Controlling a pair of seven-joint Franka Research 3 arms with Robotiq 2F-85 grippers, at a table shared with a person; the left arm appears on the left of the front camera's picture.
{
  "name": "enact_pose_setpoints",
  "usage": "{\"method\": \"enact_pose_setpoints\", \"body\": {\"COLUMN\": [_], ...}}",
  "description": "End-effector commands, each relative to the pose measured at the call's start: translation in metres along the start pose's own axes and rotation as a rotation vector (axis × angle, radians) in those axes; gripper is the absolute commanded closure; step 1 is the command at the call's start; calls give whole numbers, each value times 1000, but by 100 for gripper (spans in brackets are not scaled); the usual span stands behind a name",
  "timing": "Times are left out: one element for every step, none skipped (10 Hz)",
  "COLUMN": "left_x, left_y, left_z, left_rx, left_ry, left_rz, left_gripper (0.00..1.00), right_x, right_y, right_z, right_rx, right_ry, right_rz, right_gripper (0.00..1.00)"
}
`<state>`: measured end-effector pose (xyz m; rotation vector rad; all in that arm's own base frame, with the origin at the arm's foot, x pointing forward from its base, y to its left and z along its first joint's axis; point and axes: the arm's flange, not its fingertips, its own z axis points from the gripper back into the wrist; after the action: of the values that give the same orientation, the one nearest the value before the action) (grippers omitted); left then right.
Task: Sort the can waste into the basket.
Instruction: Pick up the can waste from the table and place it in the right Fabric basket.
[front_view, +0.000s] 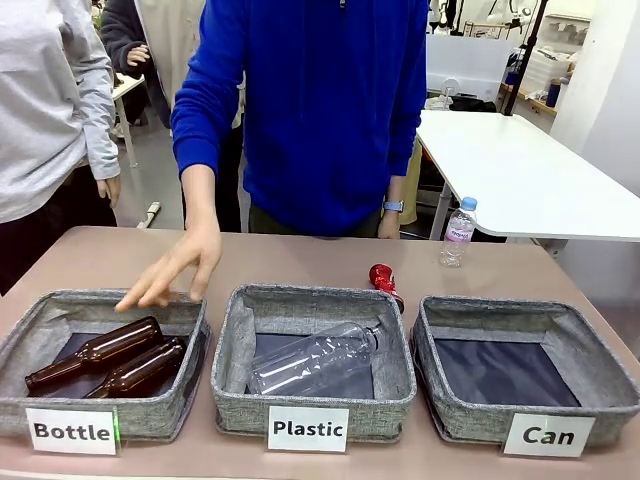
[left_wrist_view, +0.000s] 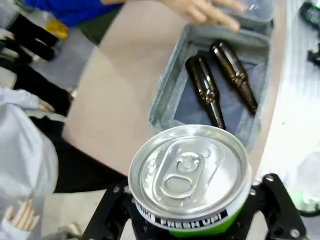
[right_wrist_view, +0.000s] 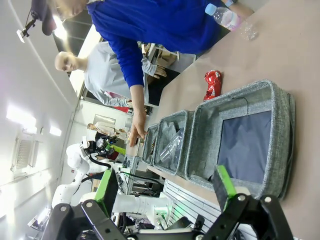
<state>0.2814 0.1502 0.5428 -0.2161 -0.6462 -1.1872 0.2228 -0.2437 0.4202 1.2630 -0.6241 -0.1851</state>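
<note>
Between the left gripper's (left_wrist_view: 190, 215) clenched fingers sat the silver can (left_wrist_view: 190, 172), near the Bottle basket (left_wrist_view: 167, 87) holding two brown bottles (left_wrist_view: 205, 90). The red can (front_view: 384, 283) lay on the desk (front_view: 300, 260) behind the Plastic basket (front_view: 228, 350), which held a clear bottle (front_view: 315, 362). The Can basket (front_view: 600, 365) showed bare floor, open room above; the right gripper (right_wrist_view: 165, 185) hung released.

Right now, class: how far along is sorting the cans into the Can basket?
Done: nothing yet; the Can basket holds no can. In hand: the left gripper is shut on the silver can. Left: dropping it in, then the red can, lying on the table.
</note>
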Motion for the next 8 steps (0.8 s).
{"method": "enact_pose_setpoints", "body": {"left_x": [21, 42, 67, 102, 145, 181, 220, 259], "left_y": [19, 30, 40, 52, 62, 65, 63, 54], "left_z": [-4, -15, -25, -42, -64, -86, -112, -138], "left_rx": [-43, -69, -102, -150, -191, -230, -300, -352], "left_ry": [26, 44, 47, 35, 29, 22, 36, 5], "left_rz": [-64, -92, -130, -200, -264, -307, -344, -377], "left_gripper": [100, 100, 100, 100, 100, 100, 100, 100], "right_x": [2, 2, 2, 2, 2, 2, 2, 2], "right_y": [1, 1, 1, 1, 1, 1, 1, 1], "right_z": [0, 0, 0, 0, 0, 0, 0, 0], "right_rx": [21, 21, 21, 21, 21, 21, 21, 21], "right_ry": [-18, -18, -18, -18, -18, -18, -18, -18], "right_rz": [28, 28, 28, 28, 28, 28, 28, 28], "right_gripper": [0, 0, 0, 0, 0, 0, 0, 0]}}
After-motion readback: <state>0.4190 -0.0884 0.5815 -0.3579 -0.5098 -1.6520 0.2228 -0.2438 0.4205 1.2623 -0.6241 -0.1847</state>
